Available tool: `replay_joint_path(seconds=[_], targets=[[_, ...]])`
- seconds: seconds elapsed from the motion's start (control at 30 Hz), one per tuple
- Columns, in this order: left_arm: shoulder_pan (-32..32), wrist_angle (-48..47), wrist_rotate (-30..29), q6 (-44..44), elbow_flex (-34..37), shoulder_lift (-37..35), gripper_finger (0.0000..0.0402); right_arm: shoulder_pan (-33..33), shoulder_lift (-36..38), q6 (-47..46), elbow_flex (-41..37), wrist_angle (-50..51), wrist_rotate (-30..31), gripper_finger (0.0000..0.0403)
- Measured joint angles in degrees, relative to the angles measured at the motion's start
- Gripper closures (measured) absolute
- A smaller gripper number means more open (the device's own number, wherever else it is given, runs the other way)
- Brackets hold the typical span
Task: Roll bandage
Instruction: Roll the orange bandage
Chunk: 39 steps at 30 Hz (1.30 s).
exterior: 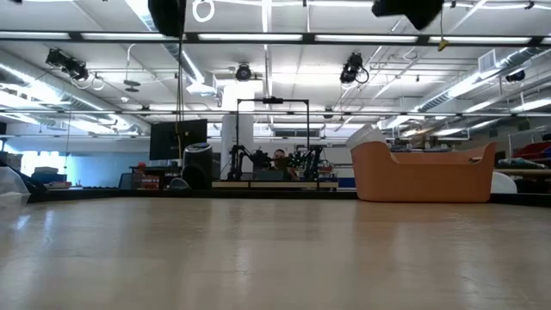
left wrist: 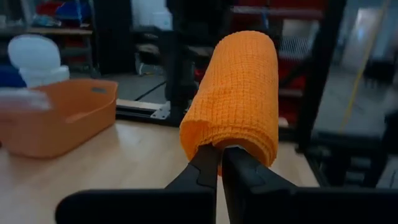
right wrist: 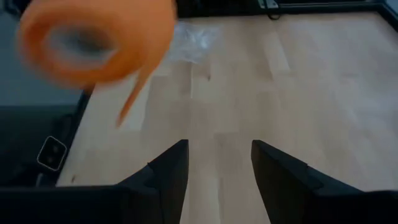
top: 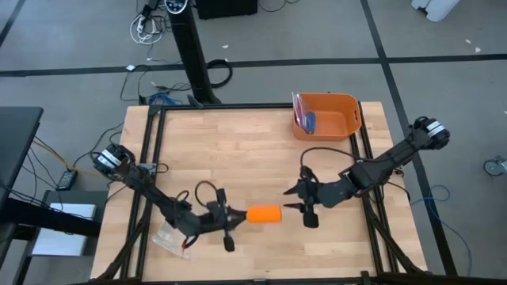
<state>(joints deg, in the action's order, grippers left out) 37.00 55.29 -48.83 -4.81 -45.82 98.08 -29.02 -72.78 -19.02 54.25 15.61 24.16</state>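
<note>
Bandage, high view: we see the bandage as a rolled orange cylinder above the front middle of the table, long axis running left to right, pointing from one gripper to the other.
Left gripper, high view: the left gripper is at the roll's left end, touching it.
Right gripper, high view: the right gripper is just beside the roll's right end, apart from it.
Low view: we see only the bare tabletop and the orange bin at the far side.
Left wrist view: the fingers are pinched shut on the bandage's near end; the roll sticks straight out from them.
Right wrist view: the fingers are spread and empty; the roll's end faces us, a loose tail hanging.
Our judgement: the right arm must take the free end along the axis.
</note>
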Motion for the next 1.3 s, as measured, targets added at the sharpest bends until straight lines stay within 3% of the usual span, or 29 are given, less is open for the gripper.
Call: replay_joint_path(seconds=[0.1, 0.3, 0.47, 0.67, 0.93, 1.13, 1.3], targets=[[-0.89, 7.98, -0.12, -2.82, 3.57, 0.00, 0.0390, -1.04, 1.63, -1.47, -7.66, -10.86, 1.74, 0.0225], [-2.24, 27.38, 0.01, -3.48, 11.74, 0.00, 0.0390, -1.43, -0.17, -1.44, -20.79, -47.73, 3.10, 0.0225], [-3.10, 29.55, 2.00, -2.71, 12.96, 0.01, 0.0391, 0.27, -7.70, 6.31, -22.50, -67.73, 3.63, 0.0218], [-3.77, 30.76, 3.32, 0.01, 12.96, 0.15, 0.0391, 1.59, -16.70, 14.94, -17.73, -75.15, 2.85, 0.0172], [-3.72, 30.98, 3.88, 0.25, 12.94, 0.15, 0.0391, 3.40, -20.81, 15.02, -15.26, -81.34, 0.91, 0.0131], [-4.07, 31.05, 4.24, 1.58, 12.56, 0.15, 0.0391, 5.52, -21.87, 15.83, -13.66, -80.77, 0.06, 0.0179], [-4.09, 31.00, 4.49, 3.80, 11.75, 0.17, 0.0391, 6.32, -21.87, 15.50, -13.47, -80.60, 0.11, 0.0289]])
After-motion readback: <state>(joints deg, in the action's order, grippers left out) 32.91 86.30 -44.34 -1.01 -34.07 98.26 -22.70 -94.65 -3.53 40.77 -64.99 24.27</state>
